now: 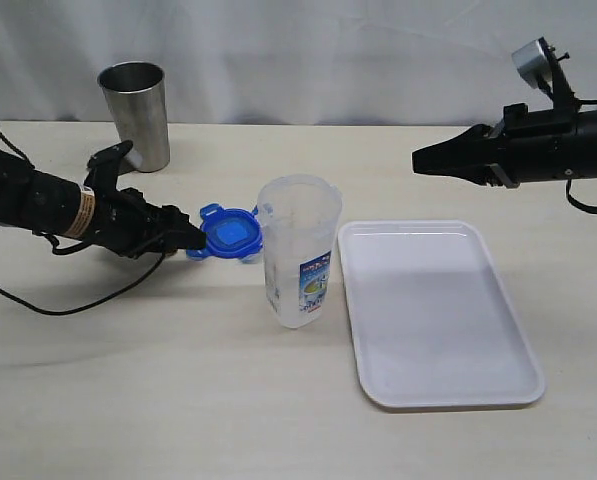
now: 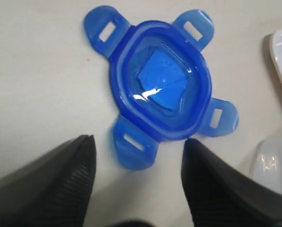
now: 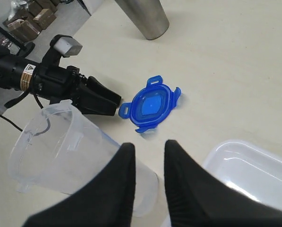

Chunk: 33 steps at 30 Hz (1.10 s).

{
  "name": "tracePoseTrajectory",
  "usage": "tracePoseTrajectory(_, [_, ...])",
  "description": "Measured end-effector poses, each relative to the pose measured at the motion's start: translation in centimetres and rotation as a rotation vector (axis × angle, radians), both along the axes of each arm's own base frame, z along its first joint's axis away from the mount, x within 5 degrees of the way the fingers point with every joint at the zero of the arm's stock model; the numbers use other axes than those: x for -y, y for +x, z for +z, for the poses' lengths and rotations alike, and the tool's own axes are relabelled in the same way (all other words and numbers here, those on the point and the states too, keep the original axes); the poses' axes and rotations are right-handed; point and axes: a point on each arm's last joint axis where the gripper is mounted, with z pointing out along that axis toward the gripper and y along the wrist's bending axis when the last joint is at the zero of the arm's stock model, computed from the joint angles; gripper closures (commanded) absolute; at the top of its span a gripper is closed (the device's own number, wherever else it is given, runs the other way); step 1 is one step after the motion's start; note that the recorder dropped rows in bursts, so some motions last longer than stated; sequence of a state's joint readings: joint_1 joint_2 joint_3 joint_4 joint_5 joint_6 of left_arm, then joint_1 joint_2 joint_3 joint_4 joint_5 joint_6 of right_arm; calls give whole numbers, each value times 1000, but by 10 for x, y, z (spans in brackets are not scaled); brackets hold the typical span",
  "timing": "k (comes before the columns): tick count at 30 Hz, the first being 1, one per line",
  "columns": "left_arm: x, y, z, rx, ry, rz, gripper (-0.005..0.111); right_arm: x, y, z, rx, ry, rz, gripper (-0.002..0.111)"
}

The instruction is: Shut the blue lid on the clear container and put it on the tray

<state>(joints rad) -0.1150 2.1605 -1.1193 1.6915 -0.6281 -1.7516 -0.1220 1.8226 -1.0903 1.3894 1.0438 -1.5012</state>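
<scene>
Table (image 1: 178,400): bears all items listed.
Tumbler (image 1: 136,112): upright, rear left of the table, well apart from the rest.
Lid (image 1: 230,233): flat on the table, left of centre, before and to the right of the tumbler; just beside the container, off it.
Container (image 1: 298,250): upright at centre, between lid and tray.
Tray (image 1: 438,310): flat on the table, just right of the container, nothing on it.
Left gripper (image 1: 183,240): low at the lid's left edge, one lid flap lying between its spread jaws.
Right gripper (image 1: 423,160): raised above the table, behind the tray, right of the container, clear of everything.
</scene>
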Motion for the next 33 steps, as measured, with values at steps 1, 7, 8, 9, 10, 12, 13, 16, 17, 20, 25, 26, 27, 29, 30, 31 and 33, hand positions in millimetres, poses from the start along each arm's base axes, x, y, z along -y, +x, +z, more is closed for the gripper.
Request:
tracePoseTrajectory(1, [1, -1, 0, -5, -10, -8, 53, 0, 0, 0, -1, 0, 0, 86])
tracePoseTrajectory(7, [5, -4, 1, -23, -62, -45, 53, 0, 0, 0, -1, -1, -2, 86])
tracePoseTrajectory(8, [5, -4, 1, -23, -62, -45, 53, 0, 0, 0, -1, -1, -2, 86])
tracePoseTrajectory(9, [5, -4, 1, -23, -61, -47, 53, 0, 0, 0, -1, -1, -2, 86])
tracePoseTrajectory(10, [5, -4, 0, -20, -53, -49, 53, 0, 0, 0, -1, -1, -2, 86])
tracePoseTrajectory(12, [5, -4, 0, -6, -37, -58, 53, 0, 0, 0, -1, -1, -2, 86])
tracePoseTrajectory(13, [5, -3, -1, 4, -24, -63, 56, 0, 0, 0, -1, -1, -2, 86])
tracePoseTrajectory(16, [8, -2, -1, 54, 24, -103, 68, 0, 0, 0, -1, -1, -2, 86])
tracePoseTrajectory(17, [11, -1, -1, 77, 36, -123, 73, 0, 0, 0, -1, -1, -2, 86])
tracePoseTrajectory(20, [16, 6, 5, 138, 44, -170, 88, 0, 0, 0, -1, -1, -2, 86])
tracePoseTrajectory(25, [19, 17, 15, 212, 48, -203, 105, 0, 0, 0, -1, -1, -2, 86])
tracePoseTrajectory(26, [19, 18, 16, 230, 54, -212, 105, 0, 0, 0, -1, -1, -2, 86])
tracePoseTrajectory(27, [20, 18, 16, 247, 60, -227, 106, 0, 0, 0, -1, -1, -2, 86])
tracePoseTrajectory(29, [24, 19, 18, 302, 74, -271, 106, 0, 0, 0, 0, -2, -3, 86])
tracePoseTrajectory(30, [28, 19, 20, 333, 80, -291, 106, 0, 0, 0, 0, -2, -3, 86])
tracePoseTrajectory(31, [33, 19, 20, 360, 87, -311, 106, 0, 0, 0, 0, -2, -3, 86])
tracePoseTrajectory(33, [41, 21, 21, 401, 119, -305, 107, 0, 0, 0, 0, -2, -3, 86])
